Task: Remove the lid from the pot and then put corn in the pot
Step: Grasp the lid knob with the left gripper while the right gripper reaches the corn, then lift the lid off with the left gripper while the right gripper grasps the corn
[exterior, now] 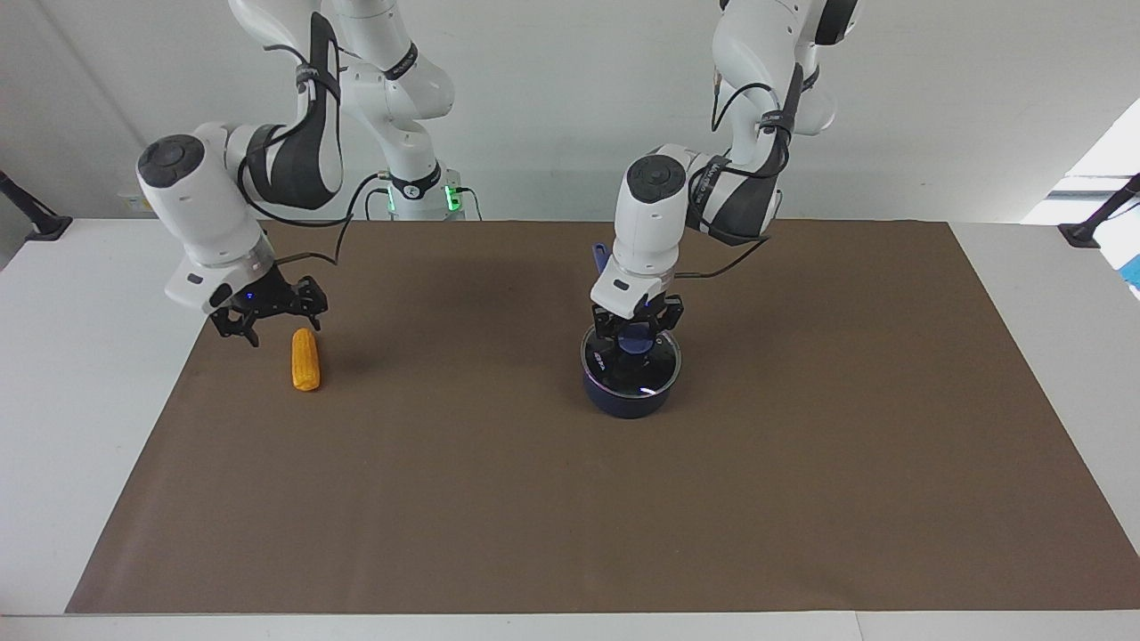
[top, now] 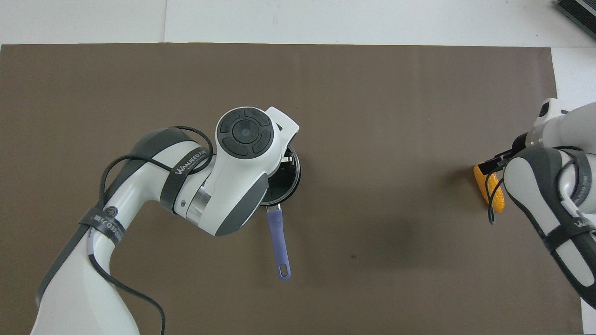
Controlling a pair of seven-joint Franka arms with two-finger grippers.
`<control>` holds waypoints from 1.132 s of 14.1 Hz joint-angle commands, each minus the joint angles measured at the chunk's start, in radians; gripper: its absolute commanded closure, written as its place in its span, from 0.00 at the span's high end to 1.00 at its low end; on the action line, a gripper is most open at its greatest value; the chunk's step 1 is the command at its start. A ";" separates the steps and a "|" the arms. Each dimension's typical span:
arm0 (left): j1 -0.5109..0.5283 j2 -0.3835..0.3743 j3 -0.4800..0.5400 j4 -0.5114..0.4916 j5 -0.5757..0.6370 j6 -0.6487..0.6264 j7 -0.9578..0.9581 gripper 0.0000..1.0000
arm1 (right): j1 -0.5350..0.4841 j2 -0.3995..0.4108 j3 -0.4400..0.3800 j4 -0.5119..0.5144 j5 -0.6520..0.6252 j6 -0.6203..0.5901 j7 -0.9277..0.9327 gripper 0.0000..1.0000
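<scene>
The dark blue pot (exterior: 628,402) stands mid-mat with the glass lid (exterior: 614,372) on it. Its long handle (top: 278,237) points toward the robots. My left gripper (exterior: 637,331) is down over the lid, closed on the blue knob (exterior: 637,343). In the overhead view the left arm hides most of the pot (top: 292,182). The yellow-orange corn (exterior: 305,360) lies on the mat toward the right arm's end. My right gripper (exterior: 283,332) hangs open and empty low beside the corn. The corn also shows in the overhead view (top: 479,174).
A brown mat (exterior: 570,516) covers most of the white table (exterior: 80,356). Black clamps (exterior: 36,218) sit at both ends of the table near the robots.
</scene>
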 commanded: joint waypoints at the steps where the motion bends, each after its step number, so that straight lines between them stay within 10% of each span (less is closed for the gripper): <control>1: 0.026 -0.061 0.008 0.013 0.019 -0.050 0.011 0.00 | -0.046 0.024 0.003 -0.050 -0.002 0.039 -0.048 1.00; 4: 0.089 -0.114 0.008 0.001 0.016 -0.089 0.118 0.00 | -0.035 0.032 0.005 -0.061 -0.002 0.041 -0.038 0.90; 8: 0.193 -0.141 0.008 -0.013 0.016 -0.125 0.239 0.00 | -0.030 0.039 0.003 -0.061 -0.002 0.042 -0.033 0.22; 16: 0.404 -0.306 0.008 -0.306 0.016 0.046 0.532 0.00 | -0.013 0.053 0.003 -0.027 -0.002 0.027 0.004 0.00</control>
